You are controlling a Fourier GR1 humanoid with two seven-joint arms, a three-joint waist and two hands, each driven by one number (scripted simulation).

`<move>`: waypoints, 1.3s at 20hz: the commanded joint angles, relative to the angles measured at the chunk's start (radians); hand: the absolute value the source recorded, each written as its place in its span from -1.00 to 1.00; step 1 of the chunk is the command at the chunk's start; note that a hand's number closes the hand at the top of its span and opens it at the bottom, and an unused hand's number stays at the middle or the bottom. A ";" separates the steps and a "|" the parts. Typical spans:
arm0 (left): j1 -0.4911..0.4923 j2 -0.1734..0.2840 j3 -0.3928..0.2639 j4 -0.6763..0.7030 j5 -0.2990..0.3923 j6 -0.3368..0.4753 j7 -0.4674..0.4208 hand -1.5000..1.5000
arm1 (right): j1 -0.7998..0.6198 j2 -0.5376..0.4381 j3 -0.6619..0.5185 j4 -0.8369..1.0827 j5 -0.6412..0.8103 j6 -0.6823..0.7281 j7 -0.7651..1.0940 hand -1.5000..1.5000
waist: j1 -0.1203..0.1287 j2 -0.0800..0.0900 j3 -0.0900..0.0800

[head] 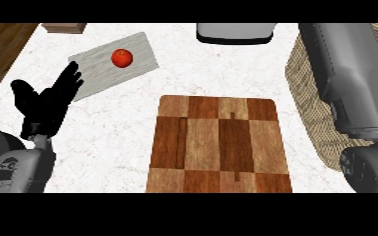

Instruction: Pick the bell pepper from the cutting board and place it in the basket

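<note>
White speckled worktop point(221, 75), seen from above. At centre, a patchwork wooden board point(218, 145), bare. Far left, a pale grey board point(140, 60) carrying a red pepper point(122, 58). Left hand point(46, 102) open, fingers straight, tips overlapping that grey board's near corner. Right arm point(343, 80) over a woven basket point(306, 95) at right edge; right hand's state hidden. Grey appliance point(235, 32) at back.

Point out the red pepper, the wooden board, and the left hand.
pepper point(122, 58), head view, middle of its red body
wooden board point(219, 144), head view, centre of its top
left hand point(46, 104), head view, palm
</note>
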 commanded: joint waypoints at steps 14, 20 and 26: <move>0.016 0.035 0.047 0.008 0.034 -0.039 0.003 0.00 | 0.291 0.104 -0.162 -0.341 0.102 -0.103 0.173 -1.00 | -0.020 -0.005 0.000; -0.004 -0.038 -0.007 0.040 -0.025 0.012 -0.039 0.00 | 0.289 0.098 -0.185 -0.358 0.062 -0.181 0.054 -1.00 | -0.013 0.001 0.001; 0.025 -0.001 0.022 0.003 -0.013 0.005 -0.011 0.00 | 0.355 0.158 -0.250 -0.645 0.124 -0.328 0.074 -1.00 | -0.032 -0.008 0.000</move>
